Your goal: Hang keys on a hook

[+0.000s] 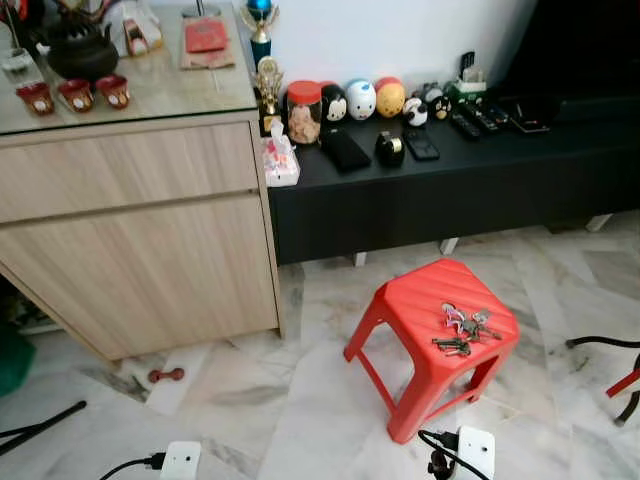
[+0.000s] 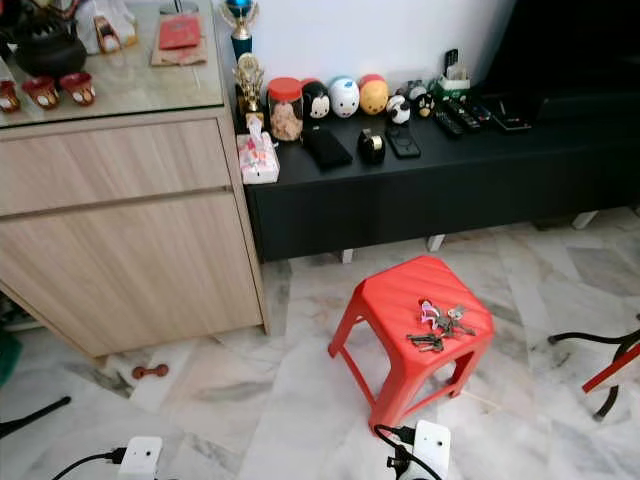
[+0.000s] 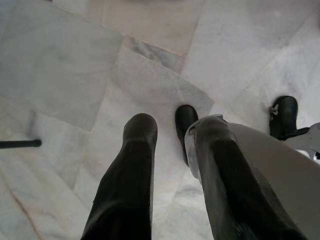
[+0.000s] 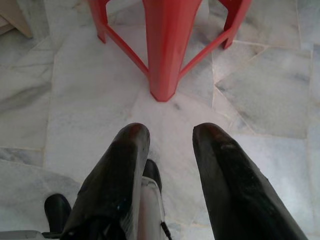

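Both pincers, left pincer (image 3: pixel 167 130) and right pincer (image 4: pixel 170 137), hang parted, empty; the keys (image 1: pixel 465 328) on the stool (image 1: pixel 420 300) look light, loose, jangly: pinch the ring.

1. The floor (image 1: pixel 300 400) is laid with pale grey-veined marble tiles.
2. A light wooden cabinet (image 1: pixel 140 240) with a glass top is set on the left.
3. A low black console (image 1: pixel 450 190) is placed along the white wall (image 1: pixel 400 35).
4. A red plastic stool (image 1: pixel 435 335) is stood on the tiles.
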